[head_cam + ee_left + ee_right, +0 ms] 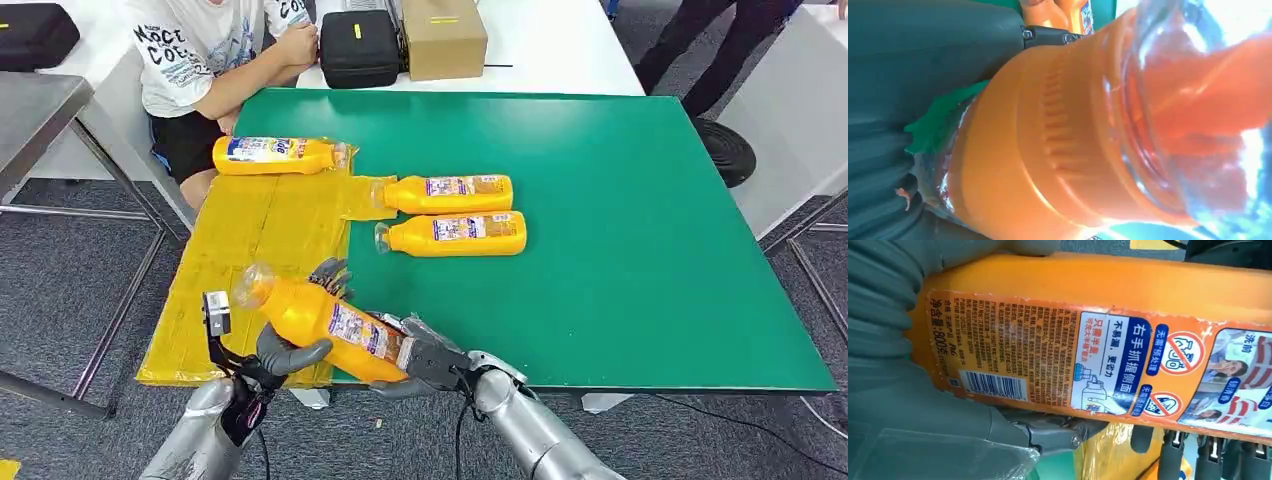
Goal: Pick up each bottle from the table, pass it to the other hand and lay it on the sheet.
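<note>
Both hands on one bottle (325, 322) here, mid-handover by the look of it. The right hand (425, 355) grips the base end, fingers wrapped round the labelled body; the left hand (290, 345) closes on it nearer the neck, thumb under, dark fingers over the top. The bottle hangs tilted, cap end up and to the left, above the near edge where the yellow sheet (260, 240) meets the green table (620, 220).

Progress, as I read it: one far bottle (275, 155) lies on the sheet. Two more, an upper bottle (450, 193) and a lower bottle (455, 233), lie on the green with caps at the sheet's edge, seemingly still to go.

Room looks good: bare sheet just beyond the left hand. Watch the sheet's overhanging near edge and the person (215, 50) seated at the far corner.
</note>
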Action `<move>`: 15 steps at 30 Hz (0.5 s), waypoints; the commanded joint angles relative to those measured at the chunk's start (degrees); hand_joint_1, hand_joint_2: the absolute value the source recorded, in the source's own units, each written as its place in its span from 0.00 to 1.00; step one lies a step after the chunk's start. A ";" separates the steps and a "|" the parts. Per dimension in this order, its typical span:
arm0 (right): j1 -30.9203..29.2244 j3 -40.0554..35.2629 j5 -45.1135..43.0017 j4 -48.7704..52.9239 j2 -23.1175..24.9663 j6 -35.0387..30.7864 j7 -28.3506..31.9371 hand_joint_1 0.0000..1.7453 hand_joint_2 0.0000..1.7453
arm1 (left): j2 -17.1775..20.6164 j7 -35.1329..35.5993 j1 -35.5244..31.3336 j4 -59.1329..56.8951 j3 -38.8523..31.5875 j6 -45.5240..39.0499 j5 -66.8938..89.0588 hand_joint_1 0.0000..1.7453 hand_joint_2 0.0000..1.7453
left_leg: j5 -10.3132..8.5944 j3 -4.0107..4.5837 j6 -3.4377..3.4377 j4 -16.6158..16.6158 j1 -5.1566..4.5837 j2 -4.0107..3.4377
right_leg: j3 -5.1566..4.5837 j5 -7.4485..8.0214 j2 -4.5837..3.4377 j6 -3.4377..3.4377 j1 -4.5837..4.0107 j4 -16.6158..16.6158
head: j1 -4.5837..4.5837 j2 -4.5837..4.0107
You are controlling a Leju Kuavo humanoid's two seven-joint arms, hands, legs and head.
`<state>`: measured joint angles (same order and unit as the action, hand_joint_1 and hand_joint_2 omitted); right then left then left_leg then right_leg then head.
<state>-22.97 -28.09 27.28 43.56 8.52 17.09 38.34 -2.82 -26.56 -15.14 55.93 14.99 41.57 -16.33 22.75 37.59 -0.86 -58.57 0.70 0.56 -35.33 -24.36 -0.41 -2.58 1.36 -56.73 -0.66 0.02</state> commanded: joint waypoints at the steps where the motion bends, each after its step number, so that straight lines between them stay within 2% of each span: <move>1: -2.88 -2.07 -0.32 -4.90 -0.75 0.16 0.23 1.00 1.00 | 1.18 -0.37 -0.73 -0.18 0.97 1.33 0.10 1.00 1.00 | 0.06 -0.17 0.00 0.02 0.02 -0.04 | 0.18 -0.05 0.02 0.10 -0.04 0.04 | 0.00 0.00; 2: -3.02 -2.13 -0.38 -4.87 -0.68 0.38 0.23 1.00 1.00 | 1.29 -0.82 -0.57 0.24 1.23 1.75 0.28 1.00 1.00 | 0.14 -0.34 0.01 0.00 0.05 -0.07 | 0.36 -0.10 0.02 0.16 -0.09 0.06 | 0.00 0.00; 4: -3.23 -2.07 -0.54 -5.08 -0.55 0.62 0.26 1.00 1.00 | 1.31 -1.09 -0.36 0.61 1.41 1.98 0.39 1.00 1.00 | 0.04 -0.11 0.00 0.02 0.00 -0.04 | 0.11 -0.03 0.01 0.08 -0.02 0.03 | 0.00 0.00; 13: -3.62 -1.66 -1.01 -5.50 -0.67 0.48 0.63 1.00 1.00 | 1.10 -1.41 -1.07 0.44 2.05 2.06 1.04 1.00 1.00 | 0.03 -0.11 0.00 0.01 0.01 -0.01 | 0.13 -0.03 0.04 0.08 -0.03 0.03 | 0.00 0.00; 15: -3.62 -1.63 -1.01 -5.48 -0.67 0.37 0.64 1.00 1.00 | 1.12 -1.44 -1.20 0.30 2.07 2.09 1.08 1.00 1.00 | 0.13 -0.38 0.01 0.01 0.05 -0.02 | 0.42 -0.12 0.08 0.18 -0.09 0.06 | 0.00 0.00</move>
<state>-23.73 -28.61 26.43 42.31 8.74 17.49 39.04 -2.67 -27.93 -14.41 57.05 15.06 43.10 -15.65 22.75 37.59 -0.86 -58.57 0.70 0.56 -35.33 -24.36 -0.41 -2.58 1.36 -56.73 -0.66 0.02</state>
